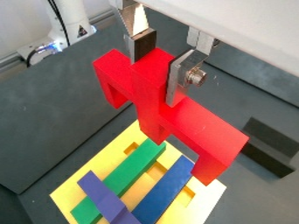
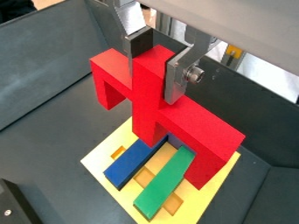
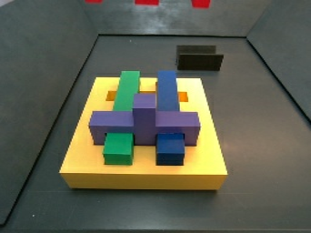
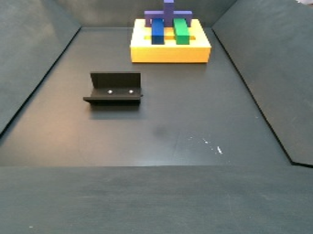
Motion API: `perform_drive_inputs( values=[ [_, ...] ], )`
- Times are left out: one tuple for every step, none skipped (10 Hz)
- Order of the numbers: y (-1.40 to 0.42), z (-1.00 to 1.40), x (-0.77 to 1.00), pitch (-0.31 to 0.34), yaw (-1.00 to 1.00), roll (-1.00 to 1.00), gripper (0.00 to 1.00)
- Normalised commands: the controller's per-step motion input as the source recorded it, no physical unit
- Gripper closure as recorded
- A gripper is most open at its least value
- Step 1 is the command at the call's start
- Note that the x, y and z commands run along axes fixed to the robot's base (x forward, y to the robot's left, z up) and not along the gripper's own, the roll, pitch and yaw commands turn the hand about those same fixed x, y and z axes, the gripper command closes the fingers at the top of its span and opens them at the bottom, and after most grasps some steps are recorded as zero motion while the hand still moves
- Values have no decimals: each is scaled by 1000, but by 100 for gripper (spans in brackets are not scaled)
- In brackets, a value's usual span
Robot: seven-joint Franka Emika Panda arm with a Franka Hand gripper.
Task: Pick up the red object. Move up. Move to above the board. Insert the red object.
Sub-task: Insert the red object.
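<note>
The red object (image 1: 152,96), a chunky block with cross arms, is clamped between my gripper's (image 1: 162,59) silver fingers (image 1: 184,77) and hangs upright over the yellow board (image 1: 105,153). Both wrist views show this; in a wrist view the gripper (image 2: 158,59) holds the red object's (image 2: 146,96) top bar with its lower end over the board (image 2: 117,140). The board carries a green bar (image 1: 128,171), a blue bar (image 1: 170,188) and a purple piece (image 1: 107,199). Both side views show the board (image 3: 145,168) (image 4: 171,53), but the gripper is out of frame there.
The dark fixture (image 3: 201,59) stands on the grey floor beyond the board, also seen in a side view (image 4: 113,89) and a wrist view (image 1: 271,144). Dark walls enclose the floor. Small red patches show at the upper edge of a side view (image 3: 145,3).
</note>
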Motion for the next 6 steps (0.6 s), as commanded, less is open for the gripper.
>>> perform_drive_inputs(
  values=[
    [23,-323,69,-216,0,-381,100],
    [40,-274,63,-216,9,-403,100],
    [120,-329,97,-191,89,-383,100],
    [257,-480,37,-154,83,-329,100],
    [286,-669,-9,-171,34,-184,100],
    [0,-763,-71,-66,0,263,100]
  ],
)
